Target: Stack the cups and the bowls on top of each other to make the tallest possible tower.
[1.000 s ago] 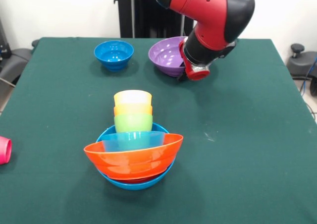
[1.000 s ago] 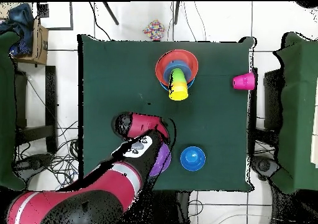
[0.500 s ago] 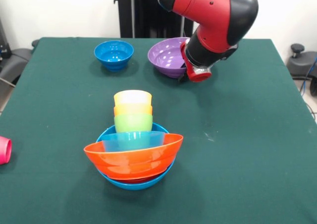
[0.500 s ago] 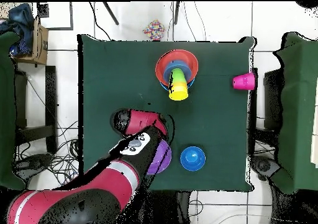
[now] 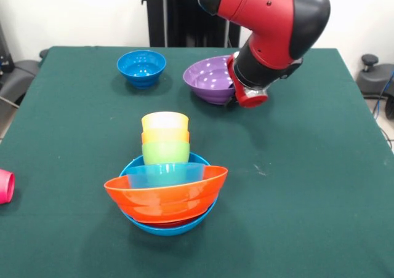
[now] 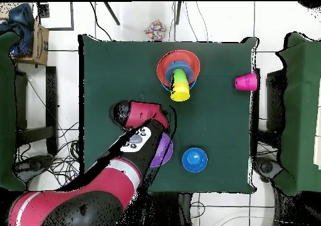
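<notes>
Gripper (image 5: 237, 96), fingers hidden so grip cannot be told, sits at the glossy purple plastic bowl's (image 5: 209, 78) rim, likely fetching it for the nested bowl-and-cup tower (image 5: 165, 179), well apart.

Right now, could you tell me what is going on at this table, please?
A Sawyer arm is building a tower of bowls and cups. The tower so far has light-blue and orange bowls below and green, orange and yellow cups above. The arm's end is at the purple bowl on the far side; whether its tool holds that bowl cannot be seen. A small blue bowl and a pink cup lie apart, not yet stacked.
</notes>
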Available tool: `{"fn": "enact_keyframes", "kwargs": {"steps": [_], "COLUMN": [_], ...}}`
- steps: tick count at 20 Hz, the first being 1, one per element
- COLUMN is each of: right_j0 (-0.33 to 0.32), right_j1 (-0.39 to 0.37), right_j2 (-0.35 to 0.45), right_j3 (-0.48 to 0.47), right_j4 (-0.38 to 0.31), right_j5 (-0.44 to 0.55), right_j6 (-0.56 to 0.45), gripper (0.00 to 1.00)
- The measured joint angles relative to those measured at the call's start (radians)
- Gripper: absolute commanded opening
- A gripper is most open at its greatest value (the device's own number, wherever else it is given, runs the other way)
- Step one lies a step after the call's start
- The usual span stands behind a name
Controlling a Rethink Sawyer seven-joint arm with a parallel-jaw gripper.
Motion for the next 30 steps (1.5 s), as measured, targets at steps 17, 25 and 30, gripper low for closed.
{"fn": "enact_keyframes", "kwargs": {"steps": [17, 25, 30], "right_j0": [-0.005, -0.004, -0.002], "right_j1": [0.060, 0.087, 0.105], "right_j2": [-0.019, -0.040, -0.062], "right_j3": [-0.107, -0.135, -0.161], "right_j4": [0.045, 0.088, 0.108], "right_j5": [-0.042, -0.041, -0.046], "right_j6": [0.000, 0.000, 0.000], "gripper": [0.00, 0.00, 1.00]}}
